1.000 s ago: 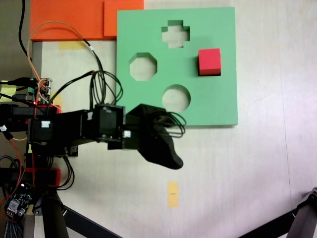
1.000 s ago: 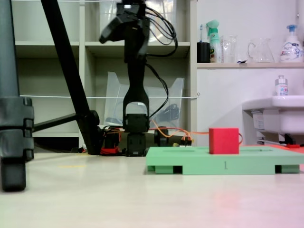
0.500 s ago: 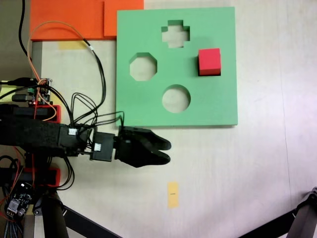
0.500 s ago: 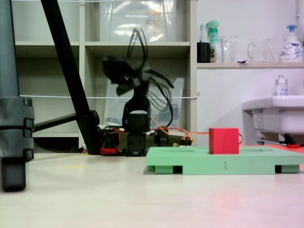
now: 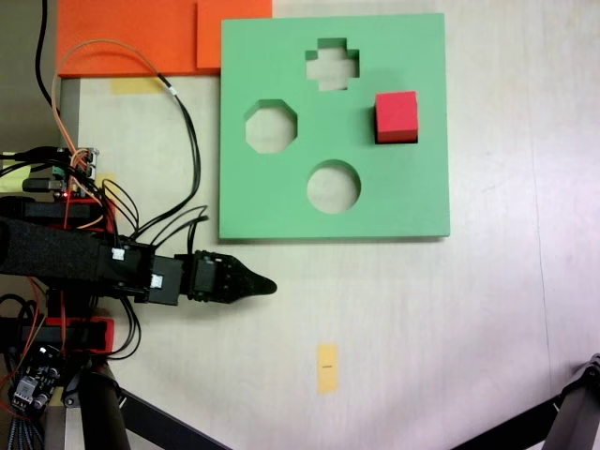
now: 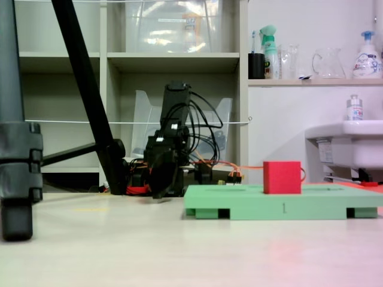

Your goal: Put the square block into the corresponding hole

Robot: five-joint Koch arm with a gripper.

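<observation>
The square block [image 5: 396,113], a small red cube, stands in the right part of the green board [image 5: 412,202]. A dark strip shows along its lower edge. It covers the corresponding hole. From the side the square block [image 6: 282,177] rises clearly above the green board [image 6: 263,206]. My gripper [image 5: 270,286] lies low over the table, left of and below the board and well apart from the block. It narrows to a single dark tip. In the side view the gripper [image 6: 160,182] is a dark mass near the arm's base, left of the board.
The board has a cross cutout [image 5: 332,64], an octagonal cutout [image 5: 271,127] and a round cutout [image 5: 334,186]. Orange slabs [image 5: 141,33] lie at top left, a yellow tape mark [image 5: 326,367] below. Tripod legs [image 6: 15,149] and a shelf stand nearby.
The arm has folded down from high above the table and drawn back left towards its base. The red block and the board have not moved.
</observation>
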